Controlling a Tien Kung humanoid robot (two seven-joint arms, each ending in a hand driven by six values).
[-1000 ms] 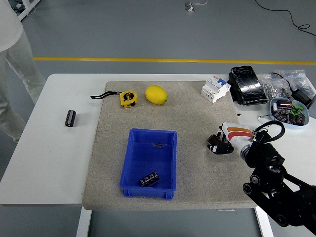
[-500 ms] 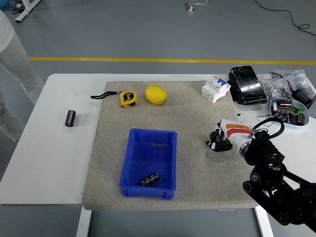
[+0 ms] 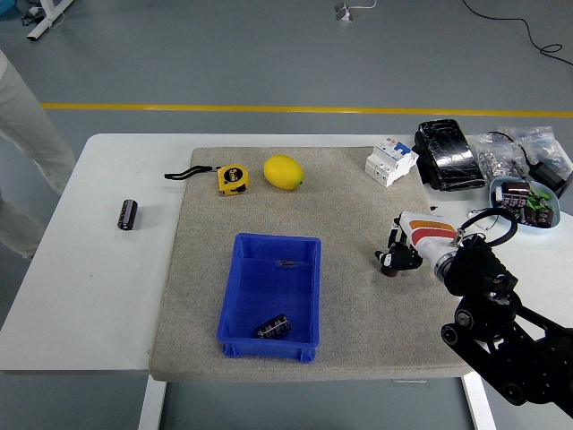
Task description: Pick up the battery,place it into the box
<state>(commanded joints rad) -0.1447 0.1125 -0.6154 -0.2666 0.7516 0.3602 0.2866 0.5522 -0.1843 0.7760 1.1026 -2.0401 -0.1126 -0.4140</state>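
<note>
My right hand [image 3: 395, 259] hovers over the right part of the grey mat [image 3: 349, 206], to the right of the blue box [image 3: 242, 291]. Its dark fingers are curled around a small dark cylinder that looks like a battery, mostly hidden by them. One black battery [image 3: 271, 326] lies inside the box near its front wall. Another black battery [image 3: 128, 214] lies on the bare white table [image 3: 98, 296] at the far left. My left arm is out of view.
A yellow tape measure [image 3: 233, 177] and a lemon [image 3: 283, 172] lie at the mat's back. A white breaker [image 3: 391, 160], a black pack [image 3: 449, 154], plastic bags [image 3: 510, 152] and a blue bowl of parts [image 3: 526, 202] crowd the back right. A person's legs [image 3: 22, 134] stand at the far left.
My right hand has lifted slightly and turned, its fingers still curled. The person at the far left has stepped further out of the picture.
</note>
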